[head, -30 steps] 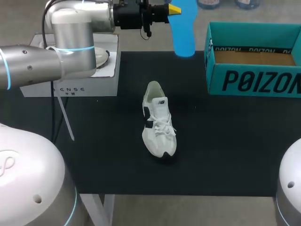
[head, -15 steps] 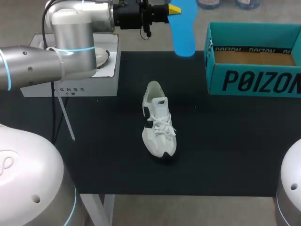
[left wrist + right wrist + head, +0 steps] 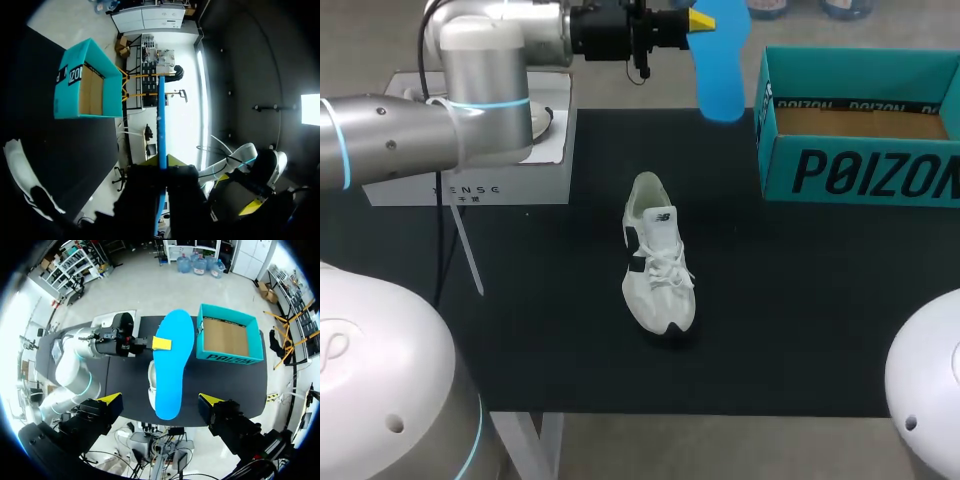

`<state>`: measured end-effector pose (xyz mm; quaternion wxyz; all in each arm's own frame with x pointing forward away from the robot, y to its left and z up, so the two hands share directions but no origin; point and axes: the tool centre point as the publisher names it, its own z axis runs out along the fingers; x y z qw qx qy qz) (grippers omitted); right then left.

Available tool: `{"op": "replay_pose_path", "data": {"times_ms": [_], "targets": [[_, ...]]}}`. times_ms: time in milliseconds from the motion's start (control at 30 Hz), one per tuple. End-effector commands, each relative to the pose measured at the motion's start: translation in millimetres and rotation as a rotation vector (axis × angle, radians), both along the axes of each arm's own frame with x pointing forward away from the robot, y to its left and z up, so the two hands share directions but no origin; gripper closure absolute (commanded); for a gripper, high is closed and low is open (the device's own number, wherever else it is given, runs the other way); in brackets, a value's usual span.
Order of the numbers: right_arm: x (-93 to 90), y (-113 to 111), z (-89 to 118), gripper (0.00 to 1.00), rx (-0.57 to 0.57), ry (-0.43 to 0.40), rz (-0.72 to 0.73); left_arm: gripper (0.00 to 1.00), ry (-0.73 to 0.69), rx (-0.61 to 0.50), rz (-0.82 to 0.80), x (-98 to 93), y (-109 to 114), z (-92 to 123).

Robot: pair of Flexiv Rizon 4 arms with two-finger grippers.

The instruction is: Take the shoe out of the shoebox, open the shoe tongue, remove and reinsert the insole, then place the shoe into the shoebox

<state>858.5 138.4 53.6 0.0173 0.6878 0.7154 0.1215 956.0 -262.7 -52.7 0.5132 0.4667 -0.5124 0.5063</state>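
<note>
The white shoe (image 3: 657, 255) lies on the black table (image 3: 550, 330), toe toward the front edge. My left gripper (image 3: 695, 20) is raised over the table's back edge, shut on one end of the blue insole (image 3: 720, 60), which hangs down beside the teal shoebox (image 3: 860, 130). In the left wrist view the insole (image 3: 161, 125) shows edge-on between the left gripper's (image 3: 161, 162) fingers, with the shoebox (image 3: 85, 82) and shoe (image 3: 20, 160) beyond. My right gripper (image 3: 161, 400) stands open high above the table, looking down on the insole (image 3: 172, 365), shoe (image 3: 151, 382) and empty shoebox (image 3: 227, 337).
A white box (image 3: 470, 160) with a round item on top sits at the table's back left, under my left arm. The shoebox stands at the back right corner. Dark table surface surrounds the shoe on all sides.
My left arm has shifted slightly to the right with the insole. The right arm's base has edged further into the head view's lower right corner.
</note>
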Motion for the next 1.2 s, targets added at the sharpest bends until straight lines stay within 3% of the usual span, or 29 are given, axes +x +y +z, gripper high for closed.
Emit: {"op": "replay_pose_path", "data": {"times_ms": [33,267,1200], "targets": [[15.0,7,-10,0.0,-0.063,0.06,-0.016,1.0,0.001,0.003,-0.007,-0.6,0,0],[33.6,2,-29,0.0,-0.083,0.082,-0.023,1.0,-0.002,0.006,-0.011,-7.8,2,4],[24.3,10,-24,0.0,-0.085,0.055,0.025,1.0,0.033,0.0,0.007,2.3,8,-5]]}}
